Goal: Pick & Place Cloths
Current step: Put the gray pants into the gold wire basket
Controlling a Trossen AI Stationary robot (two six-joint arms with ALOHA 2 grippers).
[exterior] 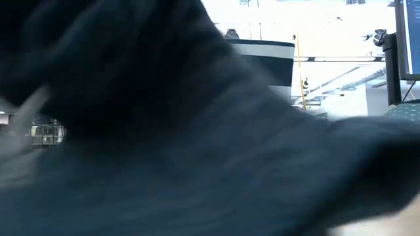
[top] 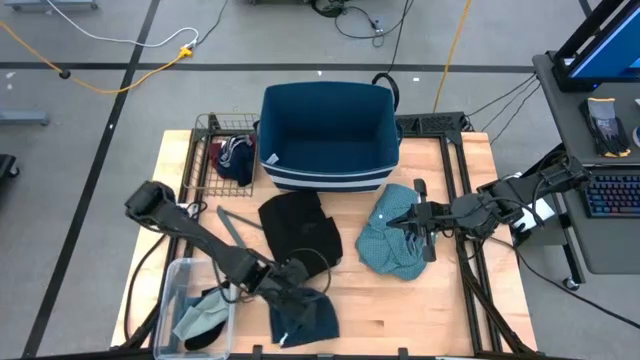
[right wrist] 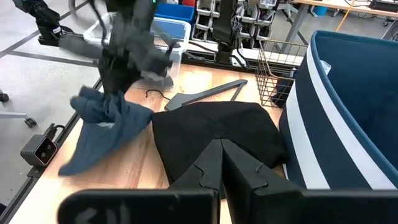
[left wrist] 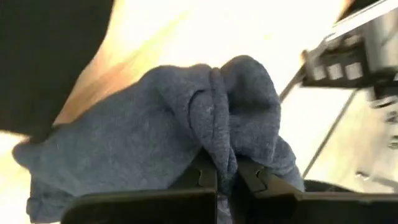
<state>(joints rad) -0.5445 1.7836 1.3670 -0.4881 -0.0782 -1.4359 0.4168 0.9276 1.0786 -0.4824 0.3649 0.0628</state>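
One left gripper (left wrist: pixel 225 180) pinching dark teal cloth (left wrist: pixel 155 137)

the high view looks straight down on the blue bin (top: pixel 328 135). the low view, level with the tabletop, faces that bin (exterior: pixel 270 58) past dark cloth (exterior: pixel 164 144) pressed near. the right wrist view looks past the bin (right wrist: pixel 348 106), sharing the black cloth (right wrist: pixel 214 137) beside it with the high view (top: pixel 298 228).
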